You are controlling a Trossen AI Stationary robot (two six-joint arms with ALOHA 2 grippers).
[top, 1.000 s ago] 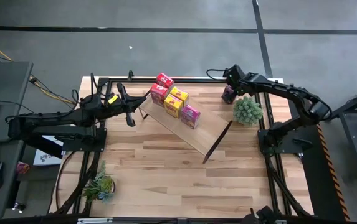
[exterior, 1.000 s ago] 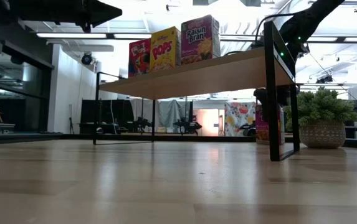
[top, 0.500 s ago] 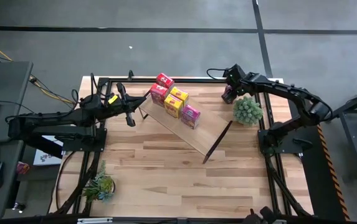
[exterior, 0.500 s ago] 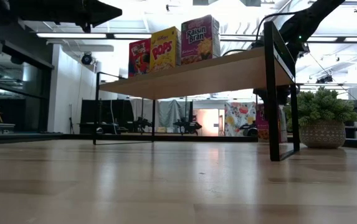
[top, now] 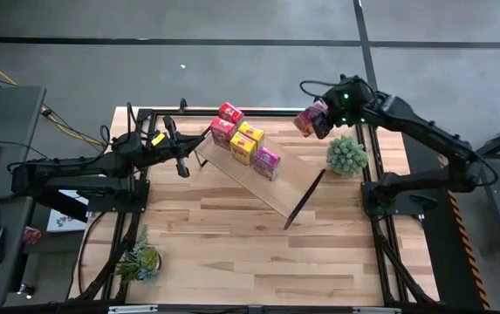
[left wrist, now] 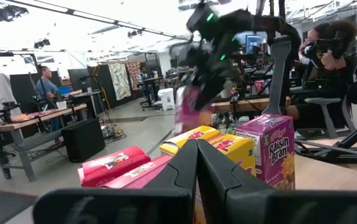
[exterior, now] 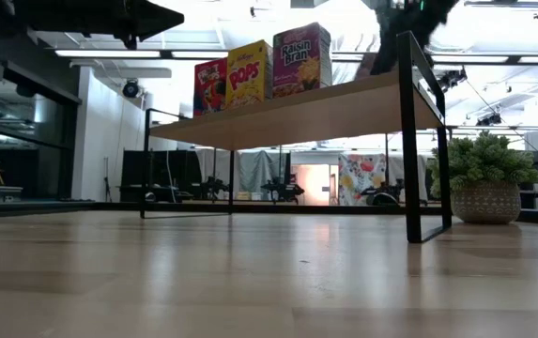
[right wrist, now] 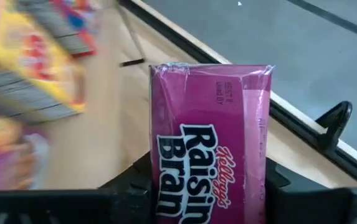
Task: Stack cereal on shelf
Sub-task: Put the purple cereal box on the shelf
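The shelf point(top: 263, 174), a light-wood board on black end frames, stands slantwise on the table. Several cereal boxes stand on its far-left half: red point(top: 230, 112), yellow point(top: 243, 146) and magenta point(top: 267, 162). They also show in the low view point(exterior: 301, 58). My right gripper point(top: 319, 120) is shut on another magenta Raisin Bran box point(top: 307, 119), in the air off the shelf's far side, near the green plant point(top: 346, 155). My left gripper point(top: 193, 146) is shut and empty at the shelf's left end. My right gripper pinches the magenta box between its two fingers point(right wrist: 278, 186), one on each side of the box near its end point(right wrist: 253, 177) closest to the wrist. The printed top faces the wrist camera, and the box sticks out past the fingers. It is lifted clear of the table.
A potted plant point(exterior: 486, 178) stands on the table's far right, just right of the shelf's end frame point(exterior: 409, 141). A second plant point(top: 140, 260) sits by the near left corner. The near half of the tabletop point(top: 258, 253) is bare wood. People sit in the room beyond point(left wrist: 331, 50).
My right gripper has risen from the table beside the plant, taking the magenta box with it, and has moved slightly toward the table's left and far edges. The box, which stood on the table behind the shelf's end frame, is now lifted clear.
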